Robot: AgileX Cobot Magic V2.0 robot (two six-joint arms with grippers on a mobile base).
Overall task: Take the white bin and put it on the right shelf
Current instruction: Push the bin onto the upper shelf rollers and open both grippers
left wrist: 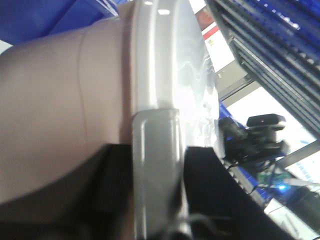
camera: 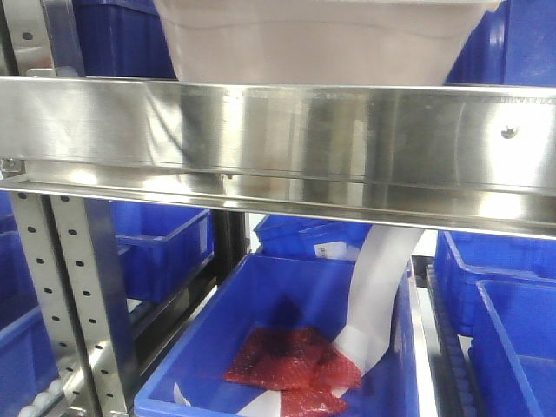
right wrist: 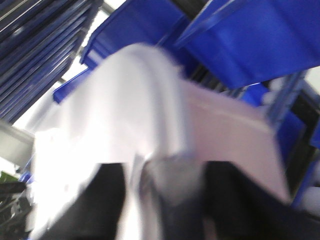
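Observation:
The white bin (camera: 321,39) fills the top of the front view. Its pale pinkish body sits above and behind the right shelf's broad steel front rail (camera: 287,130), which hides its bottom. I cannot tell whether the bin rests on the shelf. In the left wrist view my left gripper (left wrist: 157,150) is shut on the bin's overhanging lid rim (left wrist: 155,65), with one black finger (left wrist: 112,185) against the pinkish body (left wrist: 45,115). The blurred right wrist view shows my right gripper (right wrist: 165,167) shut across the rim (right wrist: 167,115), between the white lid (right wrist: 100,130) and the body (right wrist: 230,135).
Below the rail an open blue crate (camera: 217,347) holds red bags (camera: 291,360) and a white strip (camera: 378,287). More blue crates (camera: 512,287) stand at both sides and behind. A perforated steel post (camera: 74,287) rises at the lower left.

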